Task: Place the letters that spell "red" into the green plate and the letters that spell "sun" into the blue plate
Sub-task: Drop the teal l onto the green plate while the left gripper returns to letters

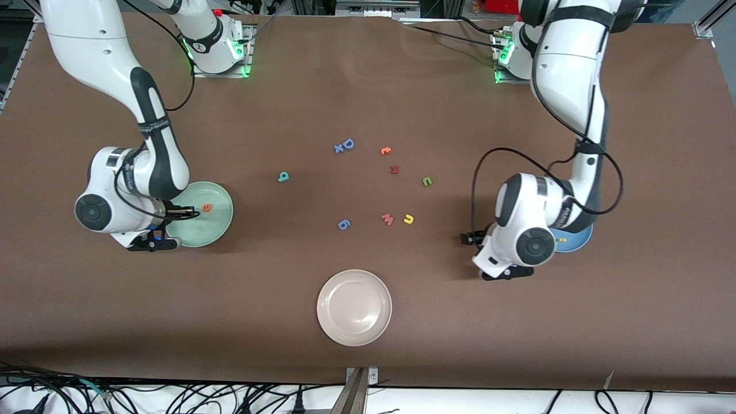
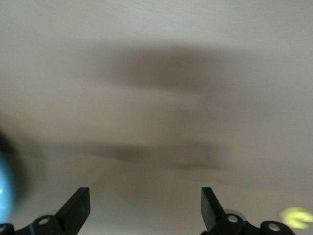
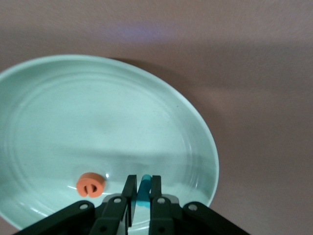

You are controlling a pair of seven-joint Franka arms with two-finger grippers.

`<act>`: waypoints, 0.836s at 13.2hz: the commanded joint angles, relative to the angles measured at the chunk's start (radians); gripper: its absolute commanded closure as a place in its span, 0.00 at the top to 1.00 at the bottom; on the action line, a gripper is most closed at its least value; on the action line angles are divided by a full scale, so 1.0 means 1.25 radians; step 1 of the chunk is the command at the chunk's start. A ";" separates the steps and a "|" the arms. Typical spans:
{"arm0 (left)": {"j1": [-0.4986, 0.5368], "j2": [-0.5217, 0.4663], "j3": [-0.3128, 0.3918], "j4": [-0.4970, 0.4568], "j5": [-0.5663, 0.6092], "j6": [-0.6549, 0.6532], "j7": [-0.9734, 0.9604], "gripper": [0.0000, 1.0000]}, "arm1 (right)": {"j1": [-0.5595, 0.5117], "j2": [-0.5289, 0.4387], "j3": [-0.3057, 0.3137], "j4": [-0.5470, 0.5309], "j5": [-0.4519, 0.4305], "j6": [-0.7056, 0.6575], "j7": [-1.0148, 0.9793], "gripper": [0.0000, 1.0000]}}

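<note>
Right gripper [image 3: 142, 193] over the green plate [image 3: 49, 98], fingers clamped on a teal letter [image 3: 144, 188]; orange "e" [image 3: 90, 184] lies just beside them. Left gripper [image 2: 145, 205] by the blue plate [image 1: 579, 238], fingers apart, empty.

A brown worktop [image 1: 368, 356] fills the scene under even overhead light, with black cables [image 1: 172, 399] tangled along a pale strip at its near edge.

Orange "e" [image 1: 206, 208] in green plate [image 1: 221, 198] (flat).
</note>
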 commanded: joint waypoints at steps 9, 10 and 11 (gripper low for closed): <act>-0.197 -0.136 -0.004 -0.326 -0.154 0.442 -0.540 1.00 | 0.099 -0.083 0.020 0.008 0.023 -0.109 0.291 0.98; -0.222 -0.134 -0.003 -0.342 -0.151 0.476 -0.600 1.00 | 0.123 -0.092 0.020 0.004 0.023 -0.116 0.354 0.98; -0.238 -0.134 -0.002 -0.356 -0.147 0.515 -0.642 1.00 | 0.143 -0.101 0.020 0.002 0.023 -0.122 0.417 0.98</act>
